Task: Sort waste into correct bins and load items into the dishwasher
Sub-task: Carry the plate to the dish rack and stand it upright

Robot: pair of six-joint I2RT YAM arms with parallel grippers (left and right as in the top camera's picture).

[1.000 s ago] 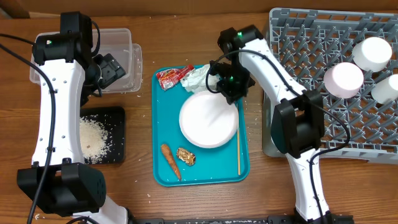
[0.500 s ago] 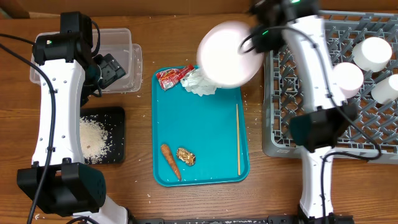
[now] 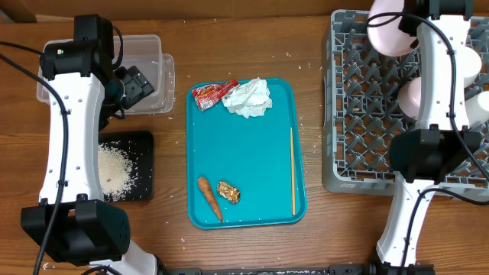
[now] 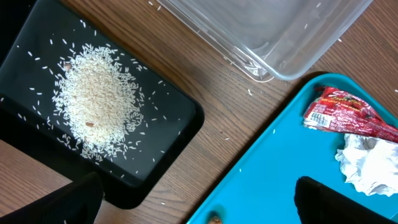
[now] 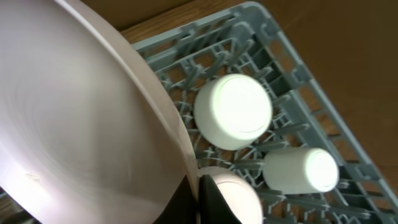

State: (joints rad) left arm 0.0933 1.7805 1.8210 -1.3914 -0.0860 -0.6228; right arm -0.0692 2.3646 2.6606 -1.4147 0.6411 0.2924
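My right gripper (image 5: 198, 200) is shut on the rim of the pale plate (image 3: 385, 34), holding it tilted over the far edge of the grey dish rack (image 3: 359, 114). Below the plate (image 5: 81, 124), two white bowls (image 5: 233, 112) (image 5: 241, 200) and a white cup (image 5: 301, 171) sit upside down in the rack. The red wrapper (image 3: 213, 93), tissue (image 3: 248, 98), carrot (image 3: 209, 197) and brown lump (image 3: 228, 192) lie on the teal tray (image 3: 256, 160). Rice (image 3: 113, 169) lies in the black tray (image 3: 145, 164). My left gripper (image 4: 208, 205) hangs open and empty beside the clear tub (image 3: 145, 72).
A thin wooden stick (image 3: 292, 169) lies along the teal tray's right side. Loose rice grains are scattered on the wooden table near the black tray. In the overhead view my right arm (image 3: 439, 84) crosses the rack and hides part of the bowls.
The right gripper has lifted the plate off the teal tray and carried it up and to the right, over the rack's far edge. The left arm has not moved.
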